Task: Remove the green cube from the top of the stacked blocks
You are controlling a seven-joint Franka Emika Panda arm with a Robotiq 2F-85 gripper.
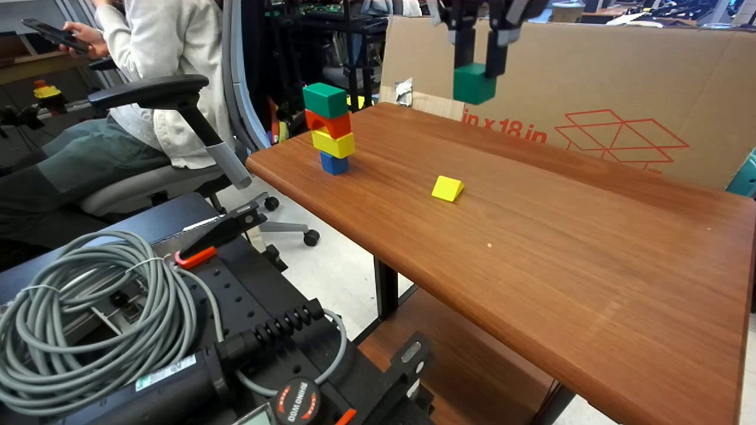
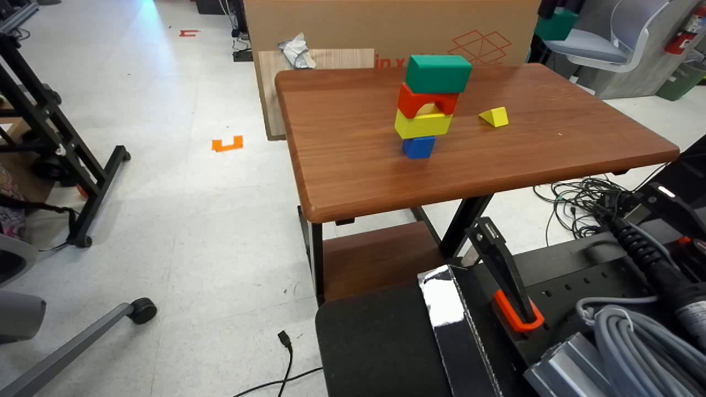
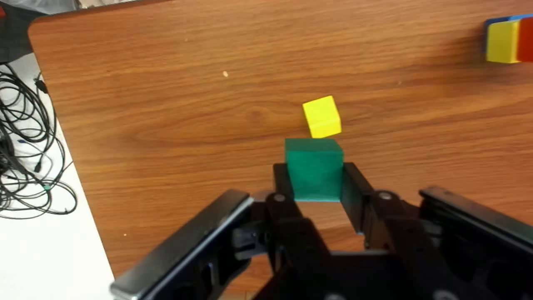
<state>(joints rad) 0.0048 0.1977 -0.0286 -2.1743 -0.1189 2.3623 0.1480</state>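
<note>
The smooth green cube hangs clasped between the black fingers above the wood-grained bench, well apart from the stacked blocks: bottom up, blue cube, yellow slab, red arch, green oblong. Apart from these lies a yellow wedge; behind them stands printed cardboard. Opposite faces of the green cube meet the fingers; its sides look near equal, the long axis unclear.

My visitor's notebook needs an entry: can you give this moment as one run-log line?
gripper: closed on green cube, aloft; stack: apart from cube, green block on top; yellow wedge: on table; release: not yet
</note>
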